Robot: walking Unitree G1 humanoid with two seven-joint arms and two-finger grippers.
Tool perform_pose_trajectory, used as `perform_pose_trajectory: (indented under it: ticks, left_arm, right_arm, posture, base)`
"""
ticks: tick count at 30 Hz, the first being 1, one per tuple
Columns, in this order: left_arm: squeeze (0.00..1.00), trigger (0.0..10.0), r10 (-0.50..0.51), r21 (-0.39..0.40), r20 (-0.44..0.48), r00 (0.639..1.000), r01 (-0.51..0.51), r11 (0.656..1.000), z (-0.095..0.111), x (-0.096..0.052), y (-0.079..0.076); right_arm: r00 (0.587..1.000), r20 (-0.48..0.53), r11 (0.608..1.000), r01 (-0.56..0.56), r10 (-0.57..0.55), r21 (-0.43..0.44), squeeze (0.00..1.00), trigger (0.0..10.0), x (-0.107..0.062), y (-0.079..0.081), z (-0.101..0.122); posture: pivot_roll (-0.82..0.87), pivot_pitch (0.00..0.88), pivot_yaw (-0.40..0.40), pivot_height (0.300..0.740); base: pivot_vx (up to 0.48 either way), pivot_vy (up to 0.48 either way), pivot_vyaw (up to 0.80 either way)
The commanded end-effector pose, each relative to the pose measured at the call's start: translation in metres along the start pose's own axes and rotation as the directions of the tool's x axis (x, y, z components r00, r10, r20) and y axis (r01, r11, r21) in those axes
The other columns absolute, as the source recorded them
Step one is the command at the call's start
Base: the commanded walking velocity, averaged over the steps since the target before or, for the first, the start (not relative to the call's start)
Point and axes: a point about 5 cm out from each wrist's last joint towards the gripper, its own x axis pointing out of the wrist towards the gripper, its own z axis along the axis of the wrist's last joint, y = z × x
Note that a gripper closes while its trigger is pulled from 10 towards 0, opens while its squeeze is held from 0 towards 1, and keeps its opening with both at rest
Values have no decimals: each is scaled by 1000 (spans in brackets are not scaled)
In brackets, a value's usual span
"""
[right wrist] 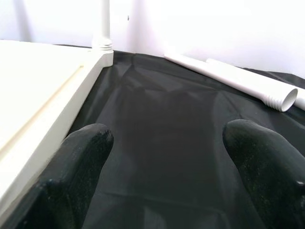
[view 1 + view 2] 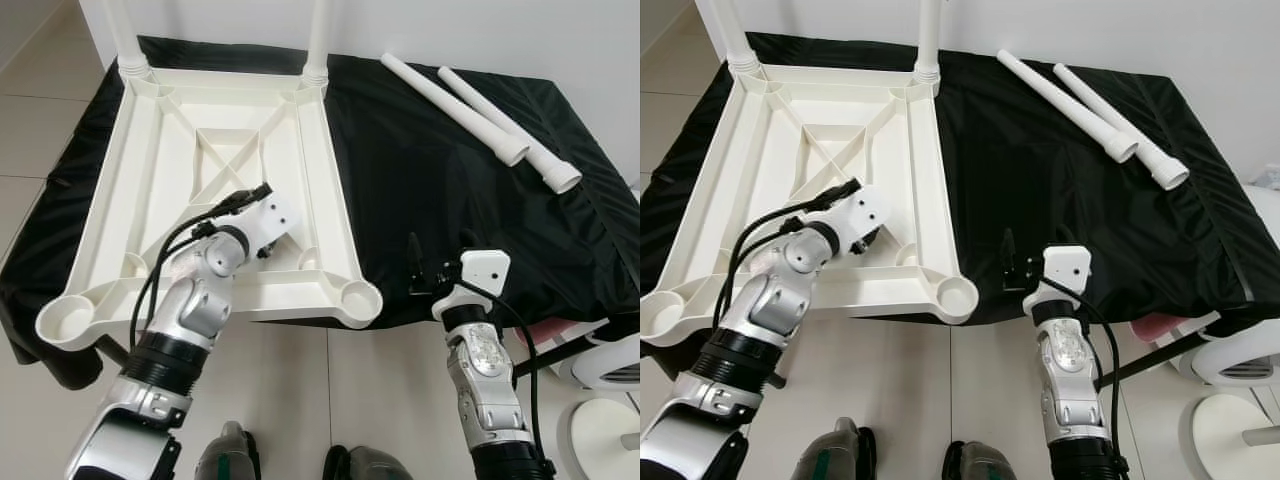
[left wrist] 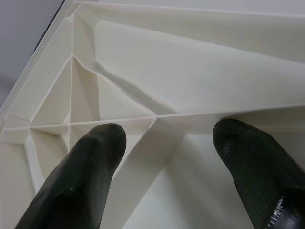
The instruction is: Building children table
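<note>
A white children's tabletop point(image 2: 335, 200) lies upside down on the left half of a table covered in black cloth point(image 2: 420, 170). Two white legs point(image 2: 127, 40) point(image 2: 318, 40) stand in its far corners. The near corner sockets point(image 2: 358, 295) point(image 2: 65, 320) are hollow. Two loose white legs point(image 2: 455, 105) point(image 2: 515, 130) lie side by side at the back right of the cloth. My left gripper point(image 3: 167, 138) is open just above the ribs of the tabletop's underside, near its front edge. My right gripper point(image 1: 167, 138) is open with nothing in it, low over the cloth's front edge right of the tabletop point(image 2: 422, 270).
A white wall runs behind the table. A white round-based appliance point(image 2: 600, 400) stands on the tiled floor at the right, beside something pink point(image 2: 545, 330) under the cloth's edge. My feet point(image 2: 290, 465) are close to the table's front.
</note>
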Motion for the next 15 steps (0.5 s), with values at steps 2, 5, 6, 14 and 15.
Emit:
perform_pose_trajectory:
  ticks: [2,5,6,14,15]
  left_arm:
    - [0,10000,-13,4,42,999,13,1000,11,4,-7]
    - [0,10000,-8,16,35,999,8,1000,9,4,-5]
    - [0,10000,-8,19,34,999,7,1000,8,4,-4]
    - [0,10000,-4,47,27,1000,3,999,6,4,-1]
    - [0,10000,-5,50,26,1000,4,999,6,4,-1]
  right_arm:
    - [1000,-17,1000,2,-1,19,0,10000,-1,-1,0]
    - [999,-18,996,-34,35,81,0,10000,6,5,6]
    - [999,-18,995,-43,44,88,0,10000,7,6,7]
    - [991,-33,984,-129,133,120,0,10000,30,24,21]
    - [988,-29,983,-145,149,116,0,10000,33,26,23]
  posture:
    - [8,80,-61,740]
    - [13,81,-60,740]
    - [13,81,-60,740]
    - [12,83,-58,740]
    - [12,83,-58,740]
  base:
    - [0,0,0]
    - [0,0,0]
    - [0,0,0]
    - [0,0,0]
    - [0,0,0]
